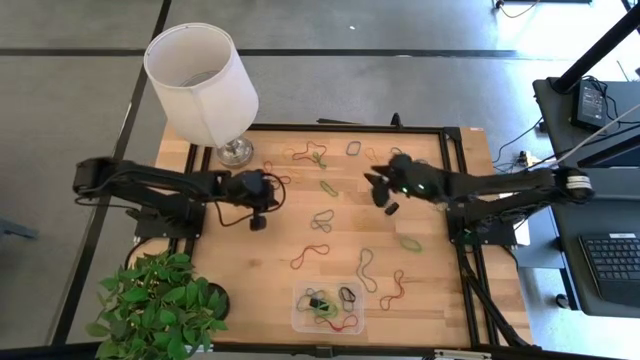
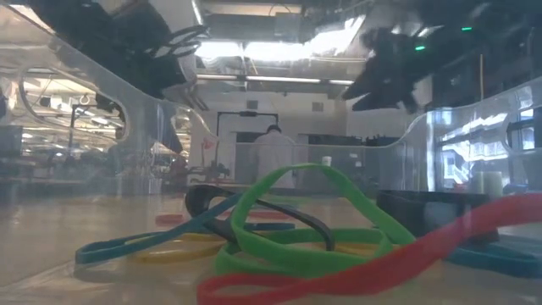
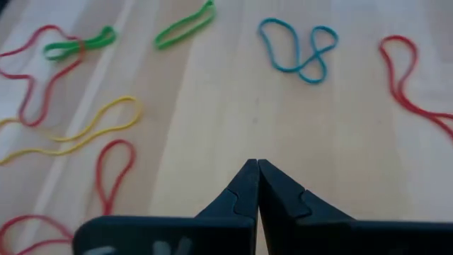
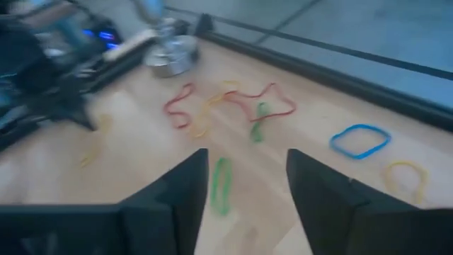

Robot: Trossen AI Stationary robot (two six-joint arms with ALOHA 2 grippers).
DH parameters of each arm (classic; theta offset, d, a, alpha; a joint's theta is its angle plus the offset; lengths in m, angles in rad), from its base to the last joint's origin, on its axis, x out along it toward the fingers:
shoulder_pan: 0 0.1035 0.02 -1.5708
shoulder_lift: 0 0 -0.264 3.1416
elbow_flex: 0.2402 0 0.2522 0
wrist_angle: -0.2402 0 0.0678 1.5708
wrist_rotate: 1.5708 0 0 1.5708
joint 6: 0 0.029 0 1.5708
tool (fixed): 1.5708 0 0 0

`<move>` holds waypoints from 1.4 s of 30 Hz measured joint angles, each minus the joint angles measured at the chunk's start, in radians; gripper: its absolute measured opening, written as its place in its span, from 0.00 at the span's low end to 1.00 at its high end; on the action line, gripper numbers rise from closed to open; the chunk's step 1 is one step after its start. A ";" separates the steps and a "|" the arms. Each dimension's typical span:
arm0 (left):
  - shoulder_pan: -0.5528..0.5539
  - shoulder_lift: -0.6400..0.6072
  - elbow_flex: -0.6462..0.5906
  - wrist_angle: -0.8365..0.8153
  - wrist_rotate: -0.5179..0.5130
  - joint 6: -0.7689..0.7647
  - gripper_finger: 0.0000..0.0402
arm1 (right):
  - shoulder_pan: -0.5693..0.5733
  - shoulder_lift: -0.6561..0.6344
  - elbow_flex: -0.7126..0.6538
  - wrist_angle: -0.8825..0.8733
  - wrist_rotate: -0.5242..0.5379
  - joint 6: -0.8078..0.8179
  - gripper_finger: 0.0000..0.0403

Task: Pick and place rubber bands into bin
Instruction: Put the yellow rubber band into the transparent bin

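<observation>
Rubber bands in red, green, yellow, blue and grey lie loose on the wooden table, among them a green band (image 1: 328,187) and a red band (image 1: 310,257). The clear bin (image 1: 300,322) stands at the near edge with several bands in it; the low view shows a green band (image 2: 313,212) there close up. My left gripper (image 1: 272,188) is shut and empty above the table's left middle, over bare wood (image 3: 257,164). My right gripper (image 1: 381,195) hangs open and empty above the table's right middle, with a green band (image 4: 221,185) on the wood below its gap.
A white lamp (image 1: 205,85) stands at the far left corner, its metal base (image 4: 173,57) near the far bands. A potted plant (image 1: 160,305) sits at the near left. A black frame (image 1: 455,180) runs along the table's right and far edges. A person (image 2: 273,157) stands far behind the table.
</observation>
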 joint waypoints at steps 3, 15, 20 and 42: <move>0.039 -0.034 -0.019 -0.008 0.005 0.044 0.01 | -0.074 0.131 0.131 -0.093 0.002 0.014 0.54; 0.162 -0.154 -0.049 -0.047 0.074 0.057 0.00 | -0.385 0.645 0.640 -0.877 -0.254 0.241 0.51; 0.160 -0.165 -0.049 -0.046 0.075 0.043 0.01 | -0.442 0.754 0.650 -0.899 -0.320 0.245 0.43; 0.139 -0.166 -0.049 -0.063 0.136 -0.033 0.01 | -0.484 0.848 0.651 -0.898 -0.275 0.110 0.01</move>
